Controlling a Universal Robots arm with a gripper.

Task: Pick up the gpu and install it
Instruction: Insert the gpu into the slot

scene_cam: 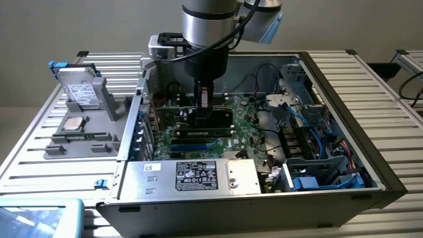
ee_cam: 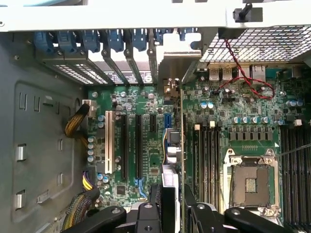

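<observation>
The gripper point(ee_cam: 176, 201) is partly closed, its two black fingers point(ee_cam: 163, 204) clamped on the gpu point(ee_cam: 172, 145), which stands on edge over the motherboard point(ee_cam: 228, 111). The card's metal bracket point(ee_cam: 177, 63) reaches the case's rear wall point(ee_cam: 97, 14), beside the blue clips point(ee_cam: 116, 39). Over the motherboard, the card sits between the long black slots point(ee_cam: 138, 145) and the processor socket point(ee_cam: 250, 182). I cannot tell whether it is seated.

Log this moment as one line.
gripper: shut on gpu | gpu: held on edge over motherboard inside open case | seating: cannot tell
</observation>
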